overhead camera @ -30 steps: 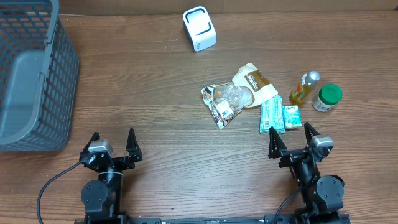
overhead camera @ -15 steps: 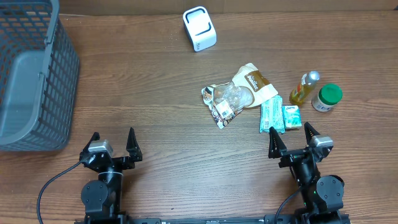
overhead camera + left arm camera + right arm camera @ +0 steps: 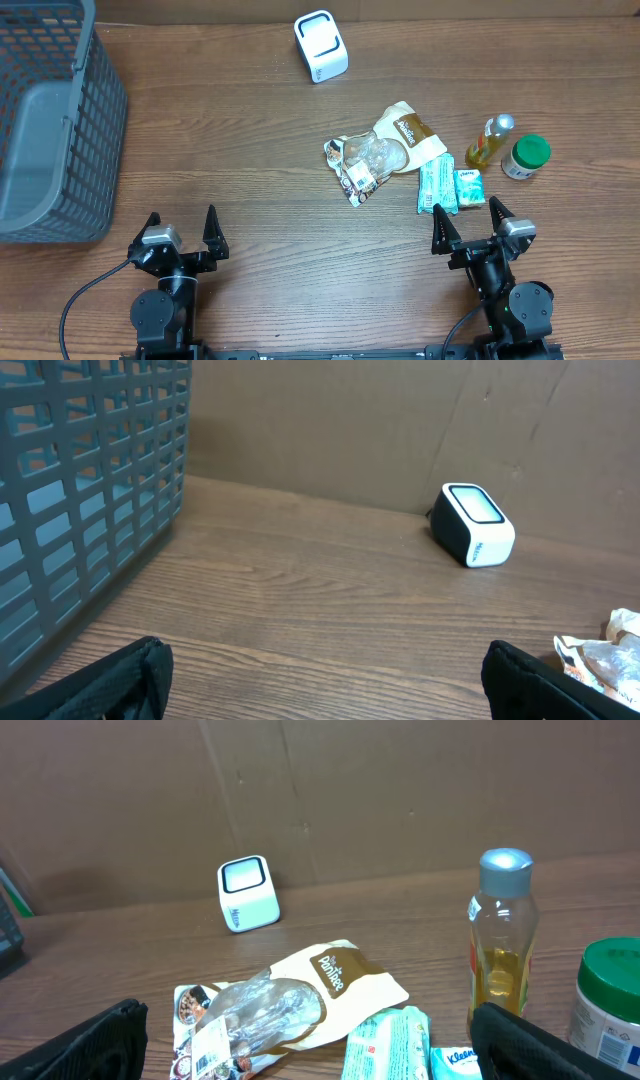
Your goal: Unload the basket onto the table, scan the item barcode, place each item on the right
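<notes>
Scanner (image 3: 321, 46), boxy white, on woodgrain table (image 3: 250, 150)

Overhead: surface (image 3: 260, 200) viewed straight down, from afar. Wrist views: set low at near edge, faced toward far side; white scanner (image 3: 476, 525) shared by all three.

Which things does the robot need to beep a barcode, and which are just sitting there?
For the job: white scanner; left claw and right claw, both open; whichever item gets picked, probably one of the snack bag, tissue pack, small tissue box, yellow bottle or green-lidded jar.

Just lying about: grey basket, plus the items not picked.
</notes>
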